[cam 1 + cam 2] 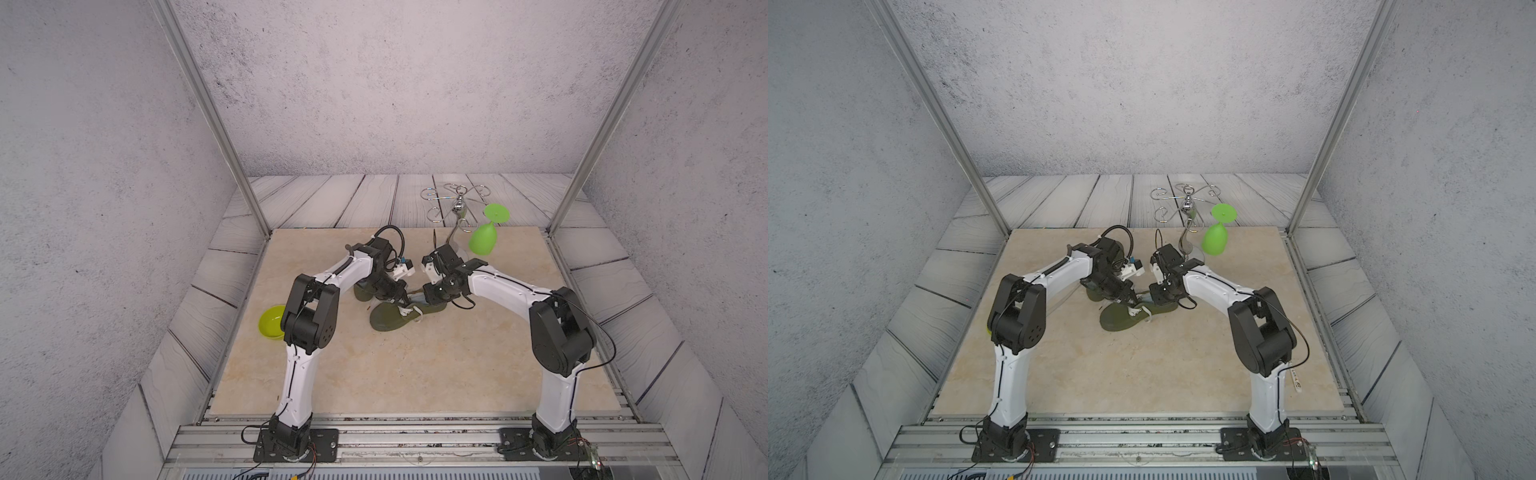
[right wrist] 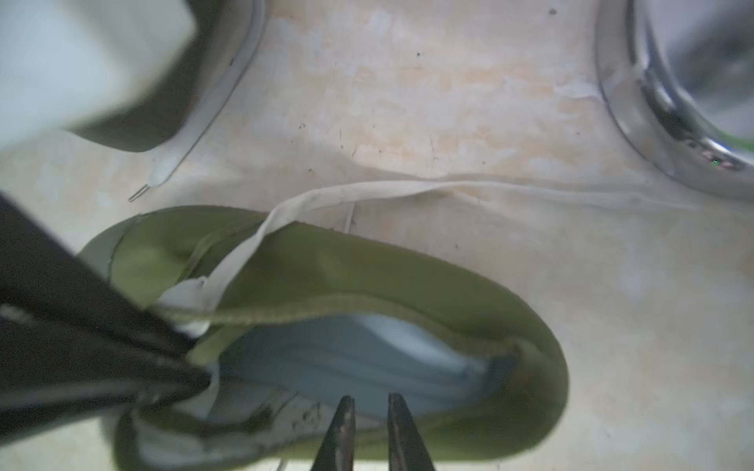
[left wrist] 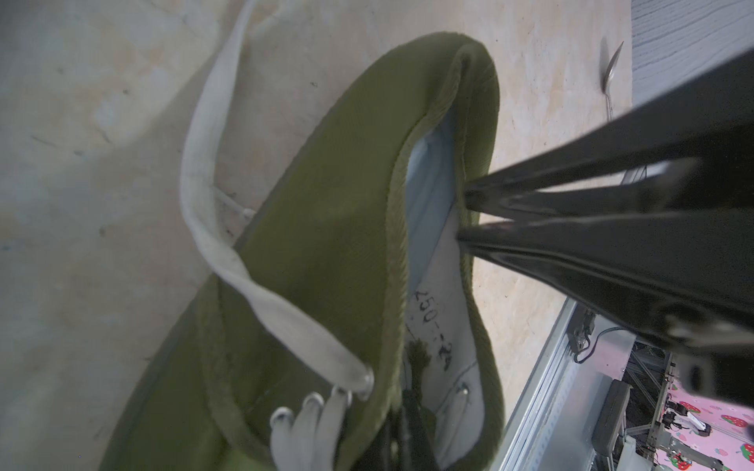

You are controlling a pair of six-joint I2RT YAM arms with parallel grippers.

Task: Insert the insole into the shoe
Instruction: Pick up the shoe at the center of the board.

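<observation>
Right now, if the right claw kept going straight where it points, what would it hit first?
Most likely the pale blue insole inside the olive-green shoe: the right gripper points down into the shoe's opening. Depth is hard to judge, so its tips may already touch it.

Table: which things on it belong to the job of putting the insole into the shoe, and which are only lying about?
For the job: shoe; light blue insole lying in it; left gripper, shut on the shoe; right gripper at its opening.
Lying about: second shoe; green bowl; green glass; wire rack.
</observation>
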